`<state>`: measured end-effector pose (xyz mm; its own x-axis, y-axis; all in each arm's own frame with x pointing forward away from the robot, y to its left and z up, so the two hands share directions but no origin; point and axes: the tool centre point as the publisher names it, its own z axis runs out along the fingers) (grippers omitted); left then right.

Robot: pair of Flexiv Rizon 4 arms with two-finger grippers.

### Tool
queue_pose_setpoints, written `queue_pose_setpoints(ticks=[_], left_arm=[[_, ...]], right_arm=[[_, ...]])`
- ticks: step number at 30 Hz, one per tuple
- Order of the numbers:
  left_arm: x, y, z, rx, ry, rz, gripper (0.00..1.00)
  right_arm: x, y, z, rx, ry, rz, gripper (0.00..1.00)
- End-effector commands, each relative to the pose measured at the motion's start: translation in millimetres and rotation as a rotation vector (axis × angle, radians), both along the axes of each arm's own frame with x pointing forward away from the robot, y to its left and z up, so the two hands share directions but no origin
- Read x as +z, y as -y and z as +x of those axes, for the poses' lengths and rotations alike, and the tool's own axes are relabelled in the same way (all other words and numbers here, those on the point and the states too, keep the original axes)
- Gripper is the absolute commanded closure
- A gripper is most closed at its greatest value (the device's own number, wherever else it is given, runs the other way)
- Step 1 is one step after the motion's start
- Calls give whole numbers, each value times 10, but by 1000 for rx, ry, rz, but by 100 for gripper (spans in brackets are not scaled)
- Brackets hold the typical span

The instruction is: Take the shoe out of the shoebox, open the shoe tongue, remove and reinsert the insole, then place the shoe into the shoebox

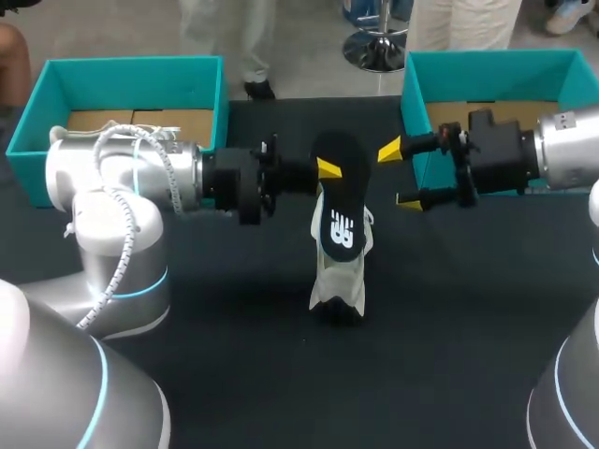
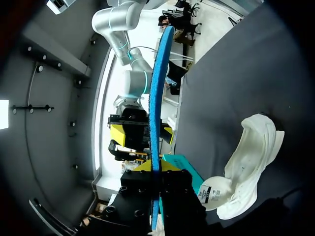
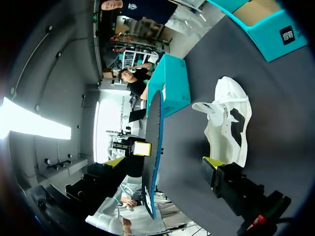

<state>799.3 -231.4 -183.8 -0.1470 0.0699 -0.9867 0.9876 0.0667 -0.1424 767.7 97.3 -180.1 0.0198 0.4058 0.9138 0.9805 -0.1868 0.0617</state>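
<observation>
1. The left gripper (image 1: 327,169) is clamped narrowly on the insole (image 1: 339,210), with one finger on each face, and holds it in the air over the middle of the table (image 1: 281,383).
2. The insole is held roughly level with its long axis running front to back. The black top face has a white logo and is turned toward the head camera. In the left wrist view the other face is bright blue. It is thin and slightly curved.
3. The right gripper (image 1: 399,175) has its fingers spread wide and holds nothing. Its yellow tips point at the insole from the other side, near it but apart from it.
4. The shoe (image 1: 342,276) rests on the dark table just under the insole's near end. It is white, its tongue is folded out showing a label, and its pale opening is exposed. Neither gripper touches it.
5. A teal box (image 1: 122,70) sits at the far left of the table and a second teal box (image 1: 487,64) at the far right. Both are open, with brown cardboard inside. The shoe is between them and outside both.
</observation>
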Motion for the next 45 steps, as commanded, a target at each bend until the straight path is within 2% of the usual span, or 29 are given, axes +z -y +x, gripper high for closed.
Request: queue_pose_setpoints(ticks=[1, 4, 8, 15, 20, 35, 45], left_arm=[[17, -25, -55, 4, -2, 3, 100], [18, -26, -68, 2, -9, 3, 100], [17, -25, -70, -1, -13, 6, 100], [14, -37, -55, 1, -16, 10, 100], [15, -50, -53, 5, -17, 9, 100], [-1, -87, -47, 26, -23, 13, 100], [17, -86, -48, 25, -24, 10, 100]], right_arm=[[69, 295, -194, -25, -24, -81, 0], [89, 483, -318, -74, -24, -156, 0], [141, 649, -453, -112, -7, -199, 0], [301, 823, -620, -151, 8, -261, 0], [267, 918, -709, -171, -22, -266, 0], [246, 940, -718, -188, -30, -264, 0], [257, 1373, -734, -184, 11, -308, 0]])
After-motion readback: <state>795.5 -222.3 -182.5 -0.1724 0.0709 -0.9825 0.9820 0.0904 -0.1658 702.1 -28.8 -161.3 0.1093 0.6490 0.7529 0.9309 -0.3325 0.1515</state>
